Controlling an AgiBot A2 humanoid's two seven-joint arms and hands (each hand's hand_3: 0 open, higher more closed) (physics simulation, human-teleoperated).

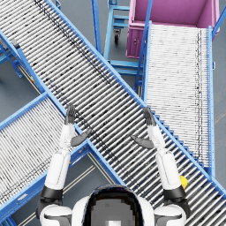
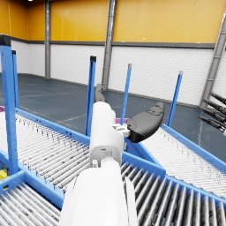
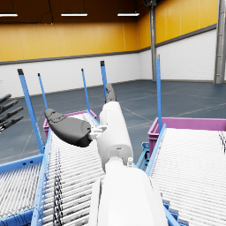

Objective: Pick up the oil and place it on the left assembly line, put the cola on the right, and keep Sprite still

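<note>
The oil bottle shows partly by my right forearm; no cola or Sprite bottle shows in any view. My left hand (image 1: 71, 129) hovers open over the near-left edge of the long middle roller conveyor (image 1: 101, 97), its fingers stretched forward and its thumb out to the side. My right hand (image 1: 149, 130) hangs open over the same conveyor's right side, mirrored. Neither hand holds anything. In the left wrist view my left hand (image 2: 140, 122) is spread in the air above the rollers. The right wrist view shows my right hand (image 3: 75, 128) likewise empty.
The left assembly line (image 1: 24, 143) branches off at lower left. The right assembly line (image 1: 176, 84) runs back to a purple bin (image 1: 172, 13). Blue side rails and upright posts (image 2: 90, 95) border the belts. A small yellow part (image 1: 183, 181) of the oil bottle sits by my right elbow.
</note>
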